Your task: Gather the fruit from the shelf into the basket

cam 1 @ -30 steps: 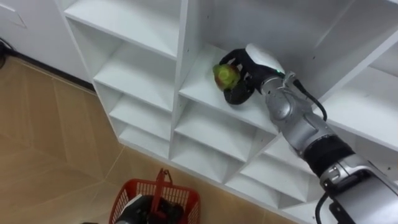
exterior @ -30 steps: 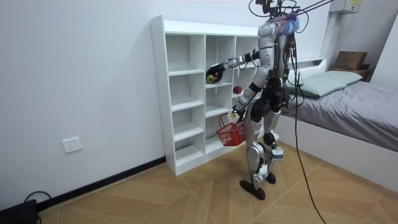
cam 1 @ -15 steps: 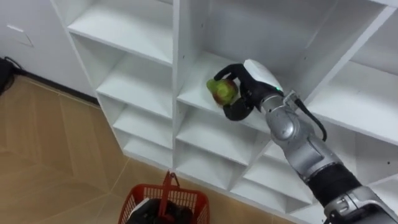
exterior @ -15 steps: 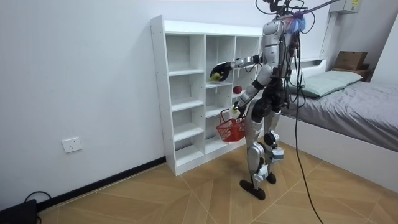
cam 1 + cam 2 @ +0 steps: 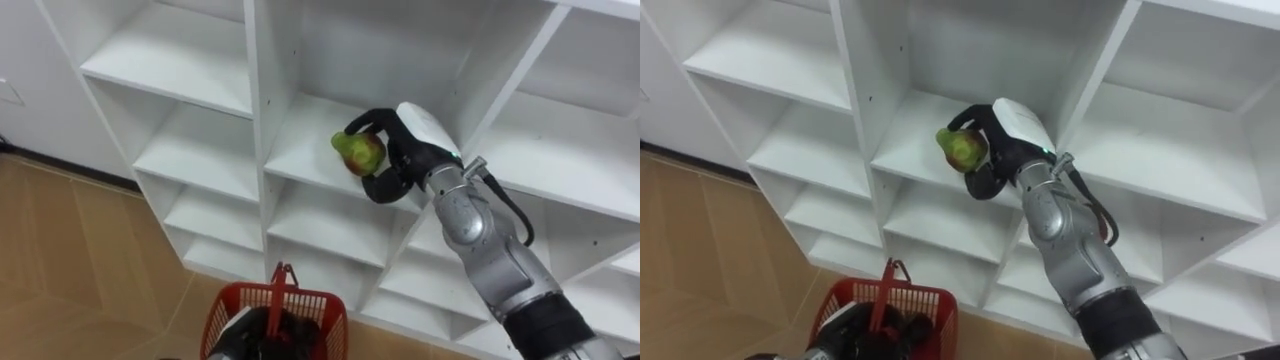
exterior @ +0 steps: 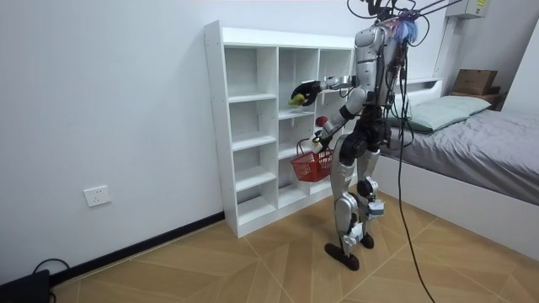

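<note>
White closet (image 6: 253, 126) before the standing robot. Red basket (image 5: 320, 312) at six o'clock, by the left hand (image 6: 320, 143), grip unclear. Right hand (image 5: 420, 128) at one o'clock above it, fingers curled around a green fruit (image 5: 360, 152) over the shelf.

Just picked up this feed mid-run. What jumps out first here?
First, the right hand, curled round a green fruit and held at the front of the white closet, by its middle column. Below that, a red basket hangs from the left hand, low in front of the closet's lower shelves.
</note>
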